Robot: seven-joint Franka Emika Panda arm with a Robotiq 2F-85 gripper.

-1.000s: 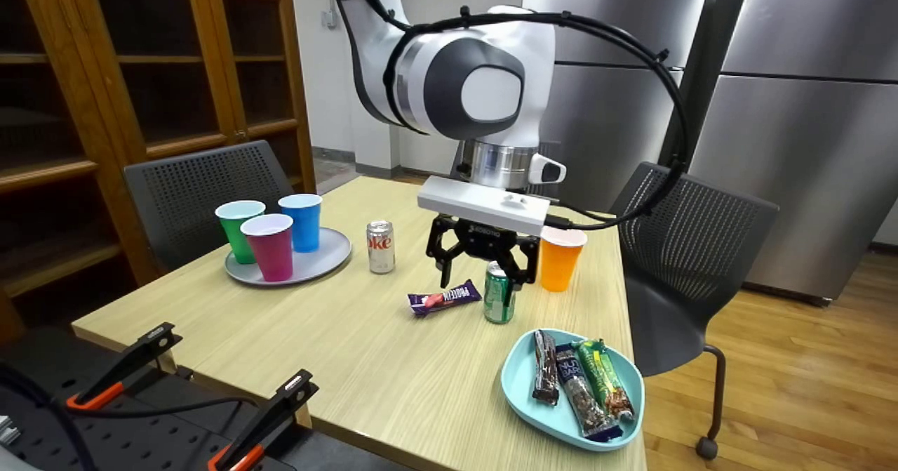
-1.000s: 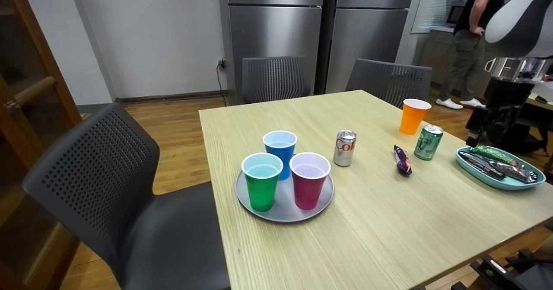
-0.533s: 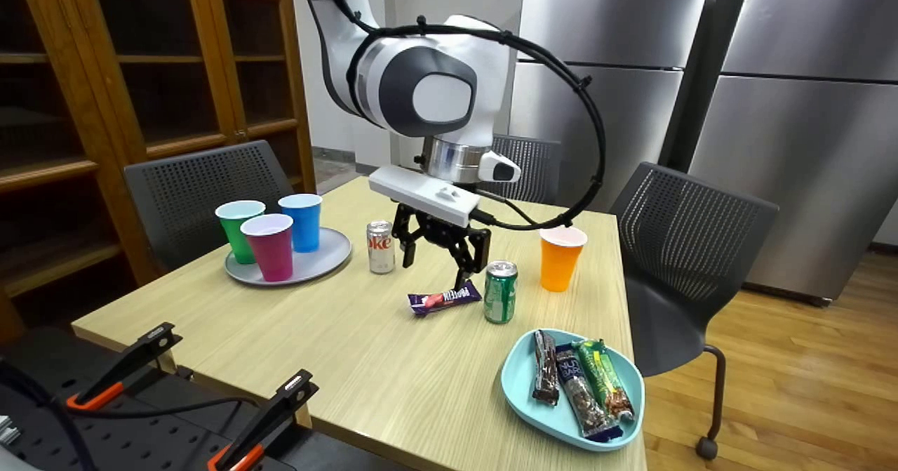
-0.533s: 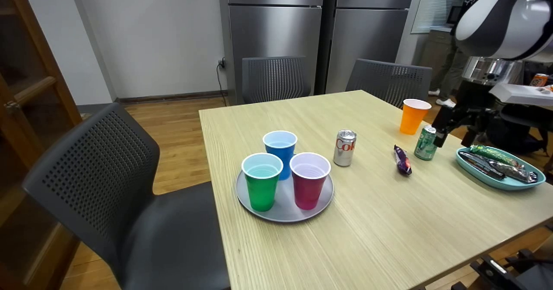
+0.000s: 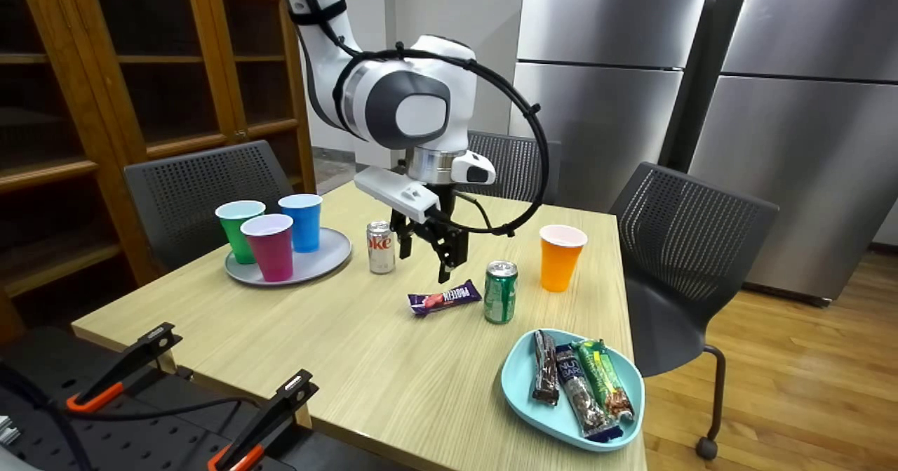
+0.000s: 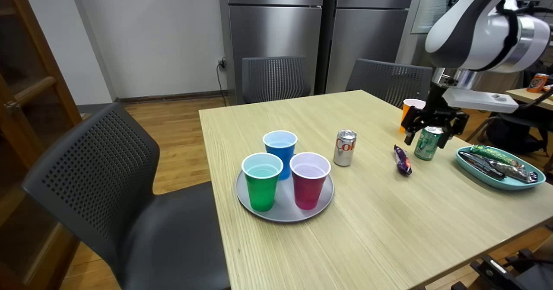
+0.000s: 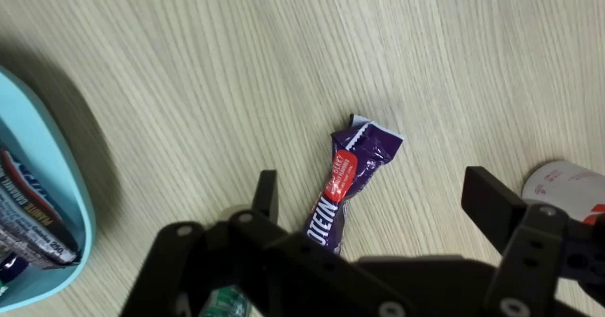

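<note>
From left, three colored cups stand on a gray plate, a silver Coke can upright nearby. Your gripper hangs above the table, its fingers spread wide. Lower, the purple protein bar lies on the table, framed between them in the wrist view; beside it stands a green can, then an orange cup and a turquoise dish of wrapped bars.

Both exterior views look down across the table toward the far fridges: in an exterior view from nearer the plate, in an exterior view nearer the tray. The wrist view faces down, close above the protein bar all share.
</note>
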